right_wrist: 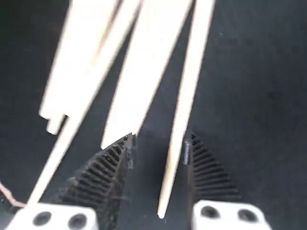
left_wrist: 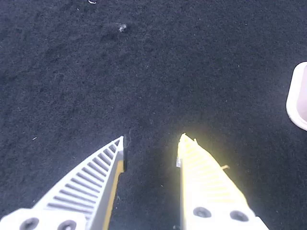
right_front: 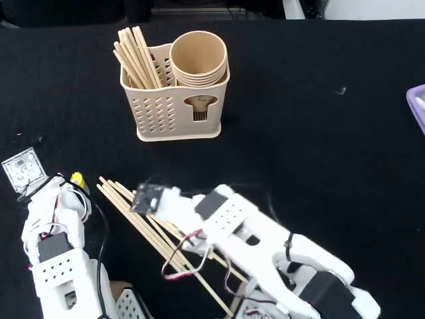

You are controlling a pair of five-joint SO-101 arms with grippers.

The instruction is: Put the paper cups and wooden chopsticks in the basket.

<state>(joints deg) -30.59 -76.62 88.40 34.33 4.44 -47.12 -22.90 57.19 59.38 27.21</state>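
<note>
A beige perforated basket [right_front: 174, 109] stands at the back middle of the black table, holding a bundle of wooden chopsticks [right_front: 136, 56] and a stack of paper cups [right_front: 198, 56]. Several loose chopsticks [right_front: 143, 219] lie fanned out near the front. My right gripper [right_front: 147, 197] hovers over their nearer part. In the right wrist view the right gripper [right_wrist: 161, 139] is open, with one chopstick [right_wrist: 178, 129] running between its black fingers and the others [right_wrist: 91, 62] beside them. My left gripper [left_wrist: 152, 139] is open over bare cloth at the front left [right_front: 74, 181].
A small white square device [right_front: 24, 169] lies at the left edge beside the left arm. A purple object [right_front: 417, 103] pokes in at the right edge. A white rounded edge [left_wrist: 298, 96] shows at the side of the left wrist view.
</note>
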